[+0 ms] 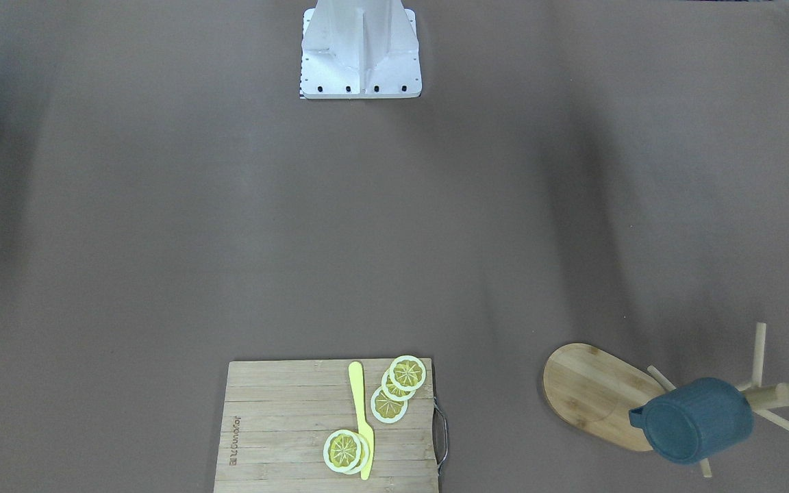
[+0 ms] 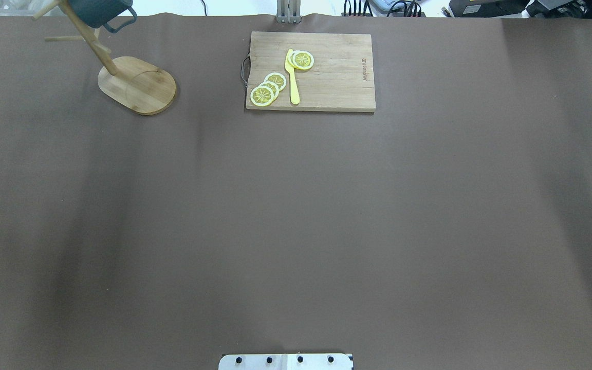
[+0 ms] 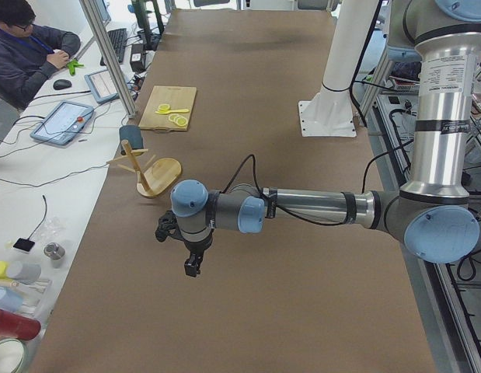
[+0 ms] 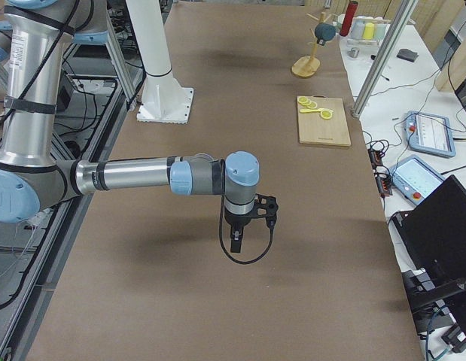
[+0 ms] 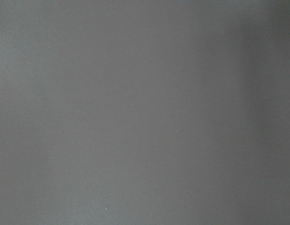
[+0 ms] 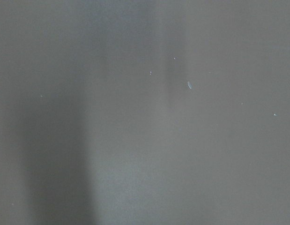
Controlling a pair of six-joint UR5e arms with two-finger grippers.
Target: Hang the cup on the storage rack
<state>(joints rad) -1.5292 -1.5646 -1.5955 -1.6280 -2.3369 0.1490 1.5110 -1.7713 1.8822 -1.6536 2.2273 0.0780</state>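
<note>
Two wooden things line the top edge of the overhead view. At upper left stands the storage rack (image 2: 139, 87), its oval base flat on the brown table (image 2: 296, 216). The cup (image 2: 98, 11) is up among the pegs at the very top of the frame, handle sticking out to the right, away from the post. Which peg carries it I cannot tell. Further right, at upper centre, lies a cutting board (image 2: 332, 77) with a yellow knife (image 2: 292, 82) on its left half. Lemon slices (image 2: 267, 88) overlap to the left of the blade, and more touch its right side near the tip.

The front-facing view mirrors this. The board is at bottom centre and the rack and cup are at lower right, the cup's dark body covering part of the post. The robot's white base (image 1: 360, 48) is at top centre.

The grippers show only in the end views. From the left end, the left gripper (image 3: 191, 266) hangs fingers-down at lower left of centre over bare table, apart from the rack behind it. From the right end, the right gripper (image 4: 234, 244) points down at mid-frame, well apart from the rack at upper right. Whether either is clenched or released, I cannot tell — both hold nothing visible.

Both wrist cameras show only plain table surface.
</note>
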